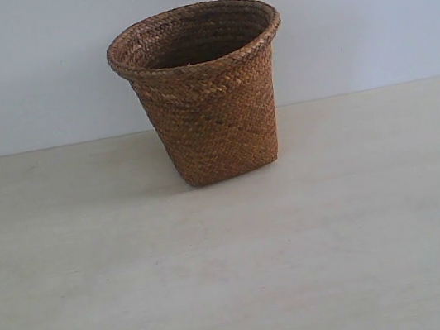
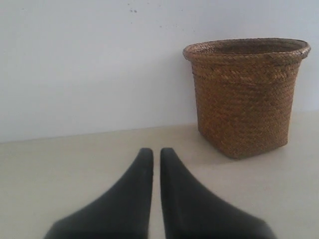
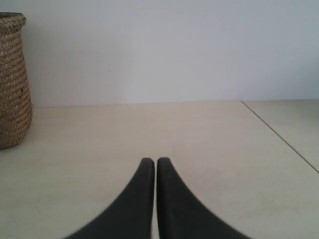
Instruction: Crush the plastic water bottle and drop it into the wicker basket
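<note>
The brown wicker basket stands upright at the back of the pale table, near the wall. It also shows in the left wrist view as the wicker basket, and its side edge appears in the right wrist view as the wicker basket. The plastic water bottle is out of view in every frame. My left gripper is shut with nothing between its black fingers, well above the table short of the basket. My right gripper is shut and empty too, off to the basket's side. Neither gripper appears in the exterior view.
A pale wooden table runs up to a plain white wall. A thin seam crosses the table surface in the right wrist view.
</note>
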Robot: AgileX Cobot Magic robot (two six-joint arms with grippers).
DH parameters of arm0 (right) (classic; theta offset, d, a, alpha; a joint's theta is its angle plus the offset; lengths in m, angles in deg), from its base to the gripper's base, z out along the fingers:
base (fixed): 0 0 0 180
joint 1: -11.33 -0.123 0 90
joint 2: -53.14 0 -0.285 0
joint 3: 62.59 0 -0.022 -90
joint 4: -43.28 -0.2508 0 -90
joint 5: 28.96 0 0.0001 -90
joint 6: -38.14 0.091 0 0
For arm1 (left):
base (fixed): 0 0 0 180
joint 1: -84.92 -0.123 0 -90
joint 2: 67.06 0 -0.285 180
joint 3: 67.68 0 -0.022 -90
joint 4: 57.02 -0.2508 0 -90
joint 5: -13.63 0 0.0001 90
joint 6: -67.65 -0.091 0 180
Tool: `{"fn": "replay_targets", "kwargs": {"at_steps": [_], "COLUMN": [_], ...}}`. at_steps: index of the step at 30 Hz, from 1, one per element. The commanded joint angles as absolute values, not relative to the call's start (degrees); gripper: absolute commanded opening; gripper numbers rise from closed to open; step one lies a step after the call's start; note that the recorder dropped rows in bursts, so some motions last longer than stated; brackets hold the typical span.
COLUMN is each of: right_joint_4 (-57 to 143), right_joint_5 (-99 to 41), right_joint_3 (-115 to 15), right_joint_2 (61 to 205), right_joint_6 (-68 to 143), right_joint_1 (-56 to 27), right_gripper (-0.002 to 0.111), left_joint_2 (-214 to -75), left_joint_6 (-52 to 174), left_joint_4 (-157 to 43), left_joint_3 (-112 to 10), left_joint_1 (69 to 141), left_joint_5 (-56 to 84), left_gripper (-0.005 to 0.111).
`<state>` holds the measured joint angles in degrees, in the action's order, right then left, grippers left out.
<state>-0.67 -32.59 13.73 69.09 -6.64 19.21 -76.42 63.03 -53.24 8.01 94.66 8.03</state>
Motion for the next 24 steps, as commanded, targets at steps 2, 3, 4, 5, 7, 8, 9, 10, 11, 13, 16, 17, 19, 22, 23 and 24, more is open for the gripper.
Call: {"fn": "replay_targets", "kwargs": {"at_steps": [2, 3, 4, 5, 7, 8, 9, 10, 11, 13, 16, 17, 19, 22, 23, 24], "right_joint_4": [-0.7, -0.7, -0.7, -0.7, -0.7, -0.7, -0.7, -0.7, -0.7, -0.7, -0.7, -0.7, -0.7, -0.7, -0.7, -0.7], "right_joint_5": [-32.7, -32.7, -32.7, -32.7, -32.7, -32.7, -32.7, -32.7, -32.7, -32.7, -32.7, -32.7, -32.7, -32.7, -32.7, -32.7], "right_joint_3": [13.9, 13.9, 13.9, 13.9, 13.9, 13.9, 13.9, 13.9, 13.9, 13.9, 13.9, 13.9, 13.9, 13.9, 13.9, 13.9], "right_joint_2": [68.9, 68.9, 68.9, 68.9, 68.9, 68.9, 68.9, 68.9, 68.9, 68.9, 68.9, 68.9, 68.9, 68.9, 68.9, 68.9], "right_joint_6": [-6.9, -6.9, -6.9, -6.9, -6.9, -6.9, -6.9, -6.9, -6.9, -6.9, -6.9, -6.9, -6.9, -6.9, -6.9, -6.9], "right_joint_1": [19.3, 19.3, 19.3, 19.3, 19.3, 19.3, 19.3, 19.3, 19.3, 19.3, 19.3, 19.3, 19.3, 19.3, 19.3, 19.3], "right_gripper": [0.000, 0.000, 0.000, 0.000, 0.000, 0.000, 0.000, 0.000, 0.000, 0.000, 0.000, 0.000, 0.000, 0.000, 0.000, 0.000], "left_joint_2": [-74.8, -74.8, -74.8, -74.8, -74.8, -74.8, -74.8, -74.8, -74.8, -74.8, -74.8, -74.8, -74.8, -74.8, -74.8, -74.8], "left_joint_6": [68.5, 68.5, 68.5, 68.5, 68.5, 68.5, 68.5, 68.4, 68.1, 67.7, 67.7, 67.7, 67.7, 67.7, 67.7, 67.7], "left_joint_4": [-57.0, -57.0, -56.7, -56.5, -56.5, -56.5, -56.5, -56.5, -56.5, -56.5, -56.5, -56.4, -56.0, -56.0, -56.0, -56.0], "left_joint_3": [9.5, 9.5, 9.5, 9.5, 9.5, 9.5, 9.5, 9.5, 9.5, 9.5, 9.5, 9.5, 9.5, 9.5, 9.5, 9.5], "left_joint_1": [94.1, 94.1, 94.1, 94.1, 94.1, 94.1, 94.1, 94.1, 94.1, 94.1, 94.1, 94.1, 94.1, 94.1, 94.1, 94.1], "left_joint_5": [6.7, 6.7, 6.9, 5.4, 3.7, 3.6, 3.6, 3.4, 2.9, 1.0, -2.4, -2.5, -2.3, -2.3, -2.5, -2.7], "left_gripper": [0.004, 0.004, 0.004, 0.004, 0.004, 0.004, 0.004, 0.004, 0.004, 0.004, 0.004, 0.004, 0.004, 0.004, 0.004, 0.004]}}
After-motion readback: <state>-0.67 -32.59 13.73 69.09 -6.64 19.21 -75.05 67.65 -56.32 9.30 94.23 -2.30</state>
